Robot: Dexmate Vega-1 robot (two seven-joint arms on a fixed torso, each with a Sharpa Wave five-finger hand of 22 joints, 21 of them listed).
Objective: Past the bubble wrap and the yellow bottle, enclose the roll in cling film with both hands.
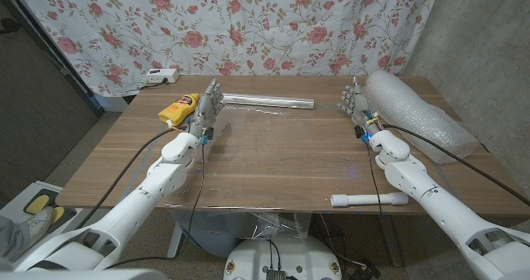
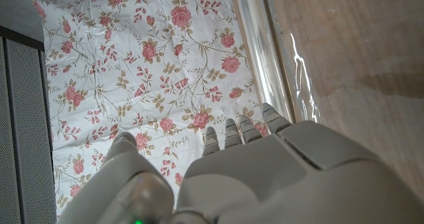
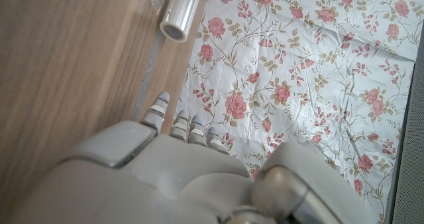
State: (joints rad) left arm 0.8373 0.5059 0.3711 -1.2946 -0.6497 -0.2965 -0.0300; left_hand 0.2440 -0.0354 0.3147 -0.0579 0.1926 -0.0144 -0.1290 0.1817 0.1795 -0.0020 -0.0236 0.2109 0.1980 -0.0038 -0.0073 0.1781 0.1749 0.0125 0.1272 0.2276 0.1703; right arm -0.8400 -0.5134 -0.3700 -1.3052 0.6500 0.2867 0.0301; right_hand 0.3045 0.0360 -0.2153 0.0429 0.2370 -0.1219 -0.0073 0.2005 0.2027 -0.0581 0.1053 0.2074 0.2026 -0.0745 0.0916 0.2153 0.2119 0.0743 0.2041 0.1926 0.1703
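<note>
Held above the wooden table (image 1: 273, 160) are two robot hands, both upright with fingers reaching toward the floral curtain (image 1: 248, 23) and gripping nothing. The left hand (image 1: 207, 108) is hovering just beside one yellow bottle (image 1: 179, 108), which is lying on its side at the table's far left; its fingers are showing slightly apart and extended. The right hand (image 1: 356, 103) is hovering near one large roll of bubble wrap (image 1: 418, 110) that is lying along the table's right side; its fingers are likewise extended and a little spread, touching nothing. One roll of cling film (image 1: 267, 102) is lying across the far middle of the table, between the two hands and apart from both. In the left wrist view the cling film roll (image 2: 262, 48) is stretching away beyond the fingertips (image 2: 250, 126), and in the right wrist view its open end (image 3: 179, 15) is showing past the fingertips (image 3: 173, 121). One white tube (image 1: 368, 200) is lying near the table's front edge. One white power strip (image 1: 161, 75) is sitting on the table's far left corner.
</note>
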